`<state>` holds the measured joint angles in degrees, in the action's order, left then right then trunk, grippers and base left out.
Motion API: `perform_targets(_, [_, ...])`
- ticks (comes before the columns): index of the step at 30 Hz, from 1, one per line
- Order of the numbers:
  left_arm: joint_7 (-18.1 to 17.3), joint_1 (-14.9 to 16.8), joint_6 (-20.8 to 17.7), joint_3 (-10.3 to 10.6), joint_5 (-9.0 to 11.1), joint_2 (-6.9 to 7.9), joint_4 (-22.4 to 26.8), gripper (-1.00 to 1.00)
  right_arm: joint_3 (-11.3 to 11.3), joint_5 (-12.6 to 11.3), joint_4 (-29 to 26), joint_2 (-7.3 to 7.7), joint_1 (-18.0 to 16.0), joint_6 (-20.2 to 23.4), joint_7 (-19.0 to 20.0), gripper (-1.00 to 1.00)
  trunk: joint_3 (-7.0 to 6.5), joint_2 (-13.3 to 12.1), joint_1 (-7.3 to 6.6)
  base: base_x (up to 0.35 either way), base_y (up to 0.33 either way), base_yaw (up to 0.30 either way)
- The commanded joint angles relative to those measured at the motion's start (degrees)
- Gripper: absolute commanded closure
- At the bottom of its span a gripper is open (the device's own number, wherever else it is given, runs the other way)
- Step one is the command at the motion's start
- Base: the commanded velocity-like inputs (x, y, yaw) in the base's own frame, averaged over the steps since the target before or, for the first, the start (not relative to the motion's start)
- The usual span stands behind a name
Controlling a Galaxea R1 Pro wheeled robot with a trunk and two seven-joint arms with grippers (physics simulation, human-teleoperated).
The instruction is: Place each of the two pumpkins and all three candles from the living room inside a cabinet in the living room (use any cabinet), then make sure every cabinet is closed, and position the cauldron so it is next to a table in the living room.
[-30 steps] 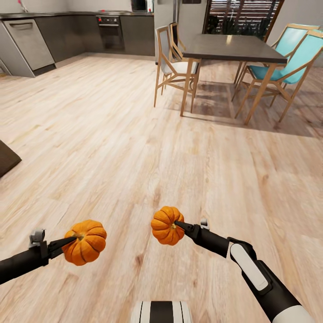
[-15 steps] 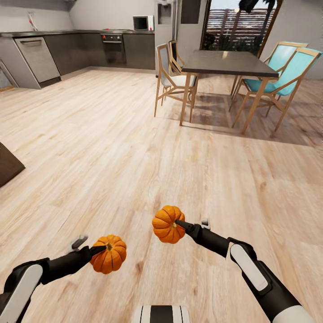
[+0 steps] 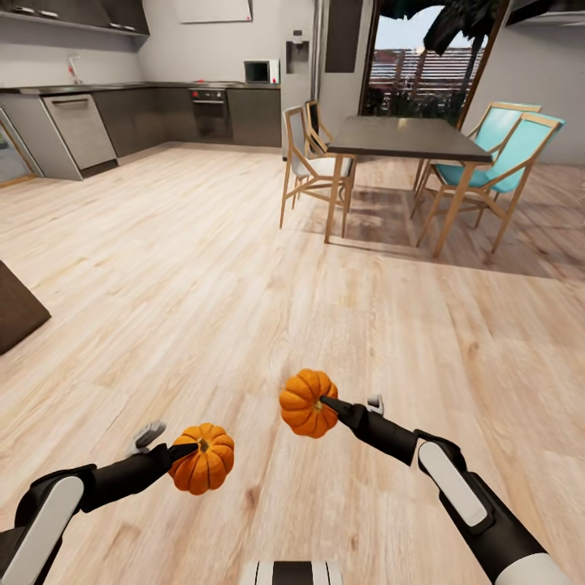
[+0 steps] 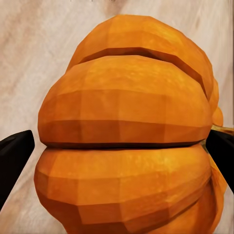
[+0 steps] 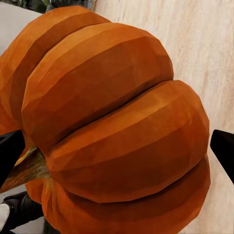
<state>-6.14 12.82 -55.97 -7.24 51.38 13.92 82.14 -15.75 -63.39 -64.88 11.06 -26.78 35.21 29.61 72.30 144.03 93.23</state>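
Now my view has tilted up; my left claw [image 3: 188,452] stays clamped on one ribbed orange pumpkin [image 3: 204,470], my right claw [image 3: 327,401] on the other pumpkin [image 3: 304,404], both over floorboards [image 3: 244,268], cabinet unseen.

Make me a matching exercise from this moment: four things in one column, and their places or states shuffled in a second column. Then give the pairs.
Things:
1. small orange ribbed pumpkin nearer the view's left
2. small orange ribbed pumpkin nearer the middle
3. dark rectangular dining table on wooden legs
4. white boxy microwave

Places or states:
A. on the dark kitchen counter
B. held in the right tool
C. between wooden chairs, two with teal seats
D. held in the left tool

Pairs: 1-D, 2-B, 3-C, 4-A
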Motion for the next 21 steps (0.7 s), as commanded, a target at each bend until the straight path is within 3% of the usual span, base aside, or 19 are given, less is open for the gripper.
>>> perform_targets(1, [-0.6, 0.0, -0.2, 0.0, -0.5, 0.01, -0.1, 1.00, -0.1, -0.9, -0.2, 0.12, 0.0, 0.3, 0.7, 1.00, -0.14, 0.0, -0.03, 0.000, 0.000, 0.012])
perform_targets(5, [-0.7, 0.0, -0.2, 0.0, -0.5, 0.01, -0.1, 1.00, -0.1, -2.0, -0.3, 0.15, 0.0, 0.5, 1.7, 1.00, -0.80, -0.1, -0.14, 0.000, 0.000, 0.078])
perform_targets(16, [-0.6, 0.0, -0.2, 0.0, -0.2, 0.05, -0.1, 1.00, 0.2, -2.2, 0.7, 0.01, 0.0, 0.9, 1.9, 1.00, -2.46, -0.2, -0.42, 0.000, 0.000, 0.166])
perform_targets(21, [-0.6, 0.0, -0.2, -0.1, -0.1, 0.05, -0.1, 1.00, 0.2, -2.2, 2.0, 0.01, 0.0, 0.8, 2.0, 1.00, -2.10, -0.2, -0.42, 0.000, 0.000, 0.182])
